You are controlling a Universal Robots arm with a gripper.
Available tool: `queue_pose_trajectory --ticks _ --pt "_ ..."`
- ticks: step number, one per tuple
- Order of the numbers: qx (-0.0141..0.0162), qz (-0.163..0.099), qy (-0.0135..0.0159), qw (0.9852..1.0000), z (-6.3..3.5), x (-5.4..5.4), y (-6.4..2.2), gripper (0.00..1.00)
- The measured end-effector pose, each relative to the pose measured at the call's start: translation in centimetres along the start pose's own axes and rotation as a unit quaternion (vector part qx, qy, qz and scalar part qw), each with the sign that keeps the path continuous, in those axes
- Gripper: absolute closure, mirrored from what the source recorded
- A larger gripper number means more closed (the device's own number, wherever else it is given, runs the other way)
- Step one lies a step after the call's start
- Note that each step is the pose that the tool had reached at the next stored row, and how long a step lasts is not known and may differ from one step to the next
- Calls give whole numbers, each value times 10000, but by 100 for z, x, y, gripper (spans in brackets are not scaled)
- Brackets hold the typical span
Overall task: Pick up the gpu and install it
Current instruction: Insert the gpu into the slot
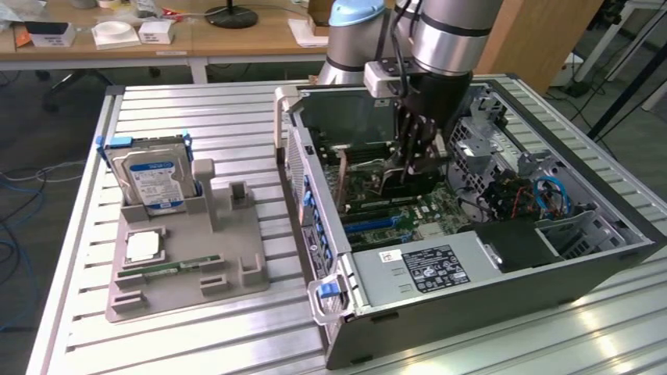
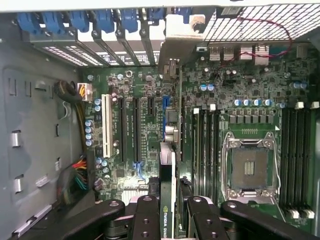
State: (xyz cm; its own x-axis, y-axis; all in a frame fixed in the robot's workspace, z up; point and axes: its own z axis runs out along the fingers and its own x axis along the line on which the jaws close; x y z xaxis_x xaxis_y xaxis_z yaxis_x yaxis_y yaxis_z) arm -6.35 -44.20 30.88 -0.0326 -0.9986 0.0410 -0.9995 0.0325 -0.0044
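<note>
**Table** [image 1: 208,125]: slatted metal top that carries every item below.

**Computer case** [image 1: 583,273]: lies open on its side, along the table edge at the exterior view's right. The motherboard [image 2: 240,95] faces up inside it. A power supply [image 1: 417,269] with a white-and-black label sits at the case's near end.

**Gripper** [image 1: 411,160] [image 2: 167,212]: reaches down inside the case, above the motherboard. Its black fingers [image 2: 146,215] are closed on either side of the gpu.

**Gpu** [image 1: 401,181] [image 2: 167,185]: held on edge in the gripper, upright over the motherboard. It lies between the long expansion slots [image 2: 122,127] and the memory slots [image 2: 200,145]. Its silver bracket [image 2: 175,45] points at the case's rear wall, beside the blue slot latches [image 2: 105,20]. Whether its lower edge has entered a slot cannot be told.

**CPU socket** [image 2: 250,170]: open metal frame, just beyond the memory slots.

**Grey parts holder** [image 1: 187,269]: near the table edge at the exterior view's left, well apart from the case. It carries three parts:
- a hard drive [image 1: 151,178] standing upright at its far end
- a processor chip [image 1: 143,246] lying flat
- a green memory stick [image 1: 172,268] lying flat beside the chip
</note>
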Motion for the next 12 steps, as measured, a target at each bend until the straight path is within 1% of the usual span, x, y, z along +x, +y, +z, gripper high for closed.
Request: queue_pose_trajectory --ticks 2,5,10,12 --pt "4 -95 0 10000 33 -1 3 74" --pt "14 -330 -1 9995 61 -3 5 74" --pt "16 -354 2 9994 63 -3 7 74" --pt "38 -349 0 9994 68 2 22 74"
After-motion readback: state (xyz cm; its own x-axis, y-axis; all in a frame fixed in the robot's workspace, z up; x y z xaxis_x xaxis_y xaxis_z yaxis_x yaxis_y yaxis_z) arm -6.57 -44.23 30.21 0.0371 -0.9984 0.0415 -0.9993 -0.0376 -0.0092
